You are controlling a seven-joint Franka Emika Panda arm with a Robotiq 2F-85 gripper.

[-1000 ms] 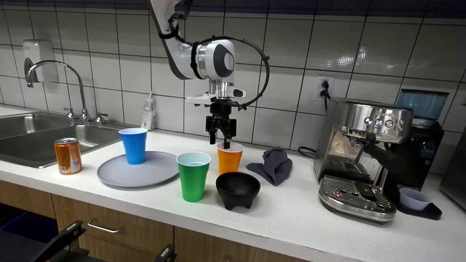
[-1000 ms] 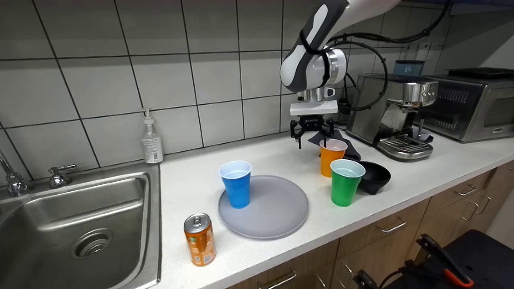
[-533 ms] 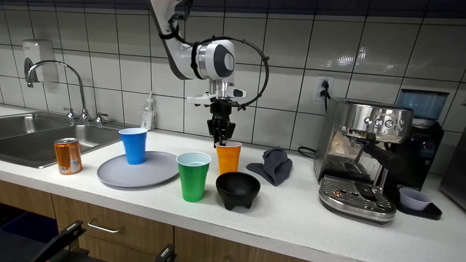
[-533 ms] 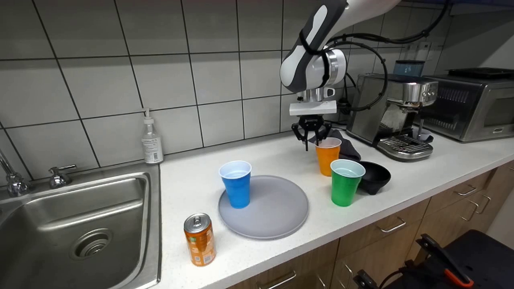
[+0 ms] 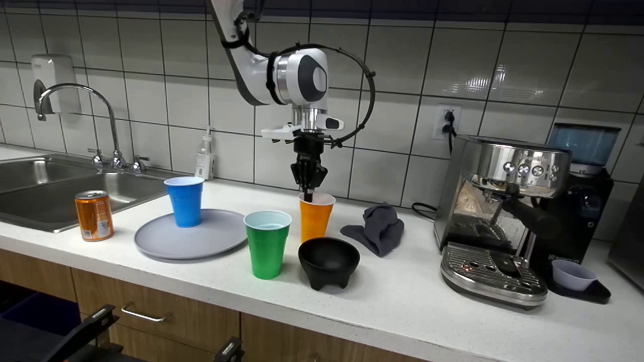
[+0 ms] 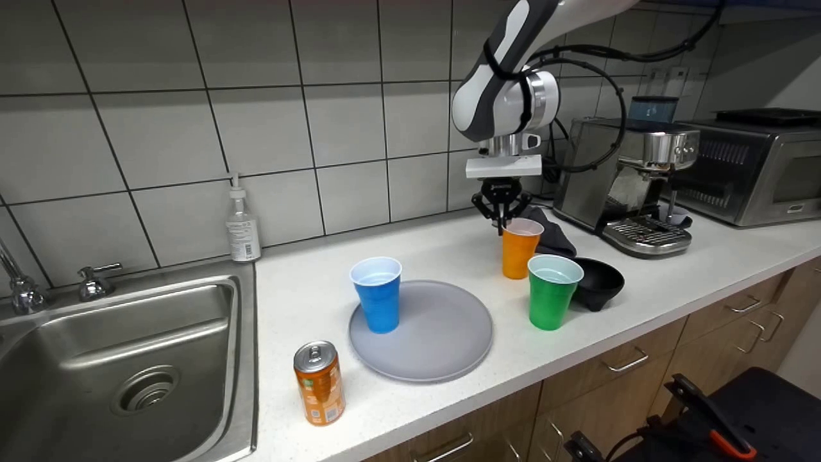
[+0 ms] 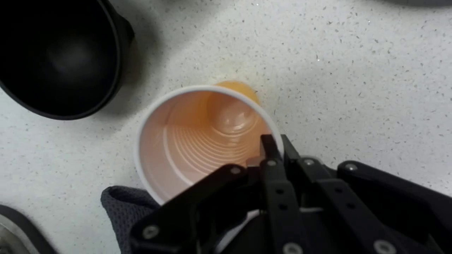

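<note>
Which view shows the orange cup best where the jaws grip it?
The wrist view: it looks into the orange cup and shows the jaws pinching its rim, one inside, one outside. Both exterior views show its outer wall from the side, but the grip looks small.

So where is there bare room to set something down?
Bare white counter lies between the black footed bowl and silver espresso machine, and along the tiled wall between the clear pump bottle and orange plastic cup. Around that cup it's crowded: the end effector pinching its rim, the green plastic cup, bowl and crumpled dark cloth.
</note>
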